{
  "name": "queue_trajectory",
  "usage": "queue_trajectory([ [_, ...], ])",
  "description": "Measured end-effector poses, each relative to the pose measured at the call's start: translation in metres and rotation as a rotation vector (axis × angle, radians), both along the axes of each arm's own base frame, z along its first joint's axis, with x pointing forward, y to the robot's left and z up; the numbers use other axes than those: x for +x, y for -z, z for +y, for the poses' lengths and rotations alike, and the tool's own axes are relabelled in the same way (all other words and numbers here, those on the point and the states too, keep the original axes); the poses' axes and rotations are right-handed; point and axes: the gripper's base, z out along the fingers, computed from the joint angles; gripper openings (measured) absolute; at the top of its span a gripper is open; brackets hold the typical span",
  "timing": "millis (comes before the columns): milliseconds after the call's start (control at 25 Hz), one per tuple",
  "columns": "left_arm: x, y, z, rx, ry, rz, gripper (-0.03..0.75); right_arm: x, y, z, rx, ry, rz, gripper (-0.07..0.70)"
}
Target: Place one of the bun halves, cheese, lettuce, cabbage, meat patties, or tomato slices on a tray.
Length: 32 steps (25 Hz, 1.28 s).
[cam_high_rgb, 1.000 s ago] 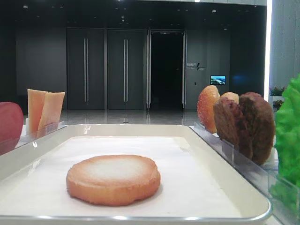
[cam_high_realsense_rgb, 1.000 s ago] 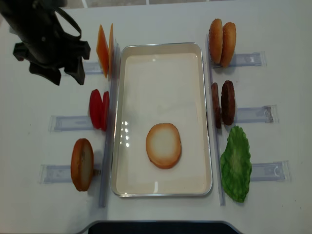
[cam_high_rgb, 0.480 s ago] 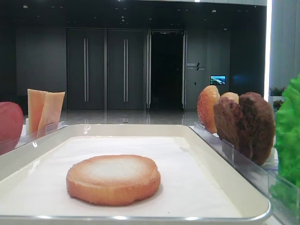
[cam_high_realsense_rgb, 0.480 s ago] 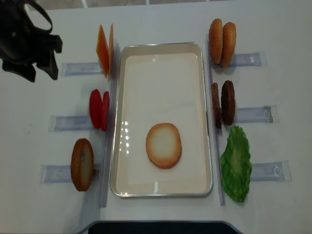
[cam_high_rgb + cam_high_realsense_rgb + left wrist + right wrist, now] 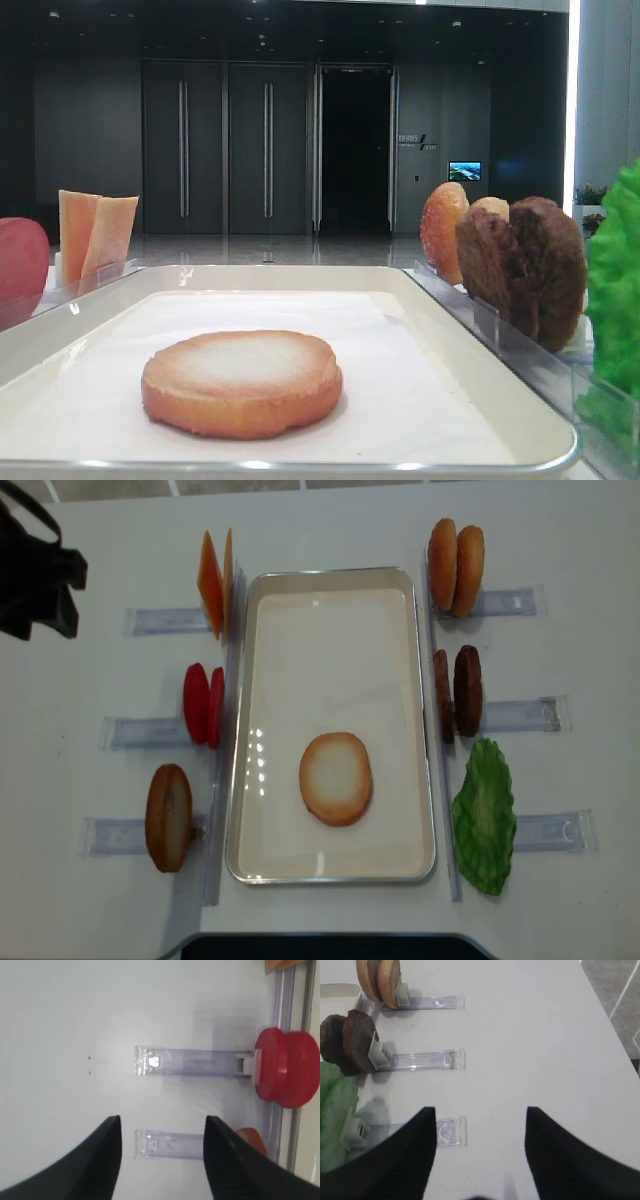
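A flat bun half (image 5: 336,778) lies pale face up on the paper of the cream tray (image 5: 330,574); nothing touches it. To the tray's left stand cheese (image 5: 215,582), tomato slices (image 5: 203,704) and another bun half (image 5: 168,817). On its right are two buns (image 5: 455,566), meat patties (image 5: 457,692) and lettuce (image 5: 485,815). My left gripper (image 5: 40,620) hangs open and empty at the far left edge, over bare table (image 5: 162,1119). My right gripper (image 5: 480,1109) is open and empty over the table right of the lettuce (image 5: 335,1120).
Narrow clear plastic holders (image 5: 165,620) stick out sideways from both sides of the tray, each carrying its food upright. One holder end (image 5: 451,1132) lies just by my right gripper's left finger; another (image 5: 165,1144) lies below the gap of my left gripper.
My left gripper has drawn away to the left, from beside the cheese to the table's far left edge. The bun half on the tray has not moved.
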Motion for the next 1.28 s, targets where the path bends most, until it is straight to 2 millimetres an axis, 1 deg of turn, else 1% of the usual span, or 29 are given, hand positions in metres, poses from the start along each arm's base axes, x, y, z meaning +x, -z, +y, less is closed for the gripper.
queue_trajectory([
  [360, -0.072, 0.012, 0.004, -0.007, -0.007, -0.006, 0.4, 0.0, 0.0, 0.0, 0.0, 0.0, 0.0, 0.408],
  [600, -0.123, 0.018, 0.005, -0.027, -0.008, -0.067, 0.4, 0.0, 0.0, 0.0, 0.0, 0.0, 0.0, 0.408],
  [720, -0.144, 0.02, 0.007, -0.03, -0.008, -0.114, 0.4, 0.0, 0.0, 0.0, 0.0, 0.0, 0.0, 0.408],
  [920, -0.173, 0.022, 0.008, -0.035, -0.003, -0.202, 0.4, 0.0, 0.0, 0.0, 0.0, 0.0, 0.0, 0.408],
  [1280, -0.212, 0.032, 0.01, -0.034, 0.014, -0.324, 0.4, 0.0, 0.0, 0.0, 0.0, 0.0, 0.0, 0.408],
])
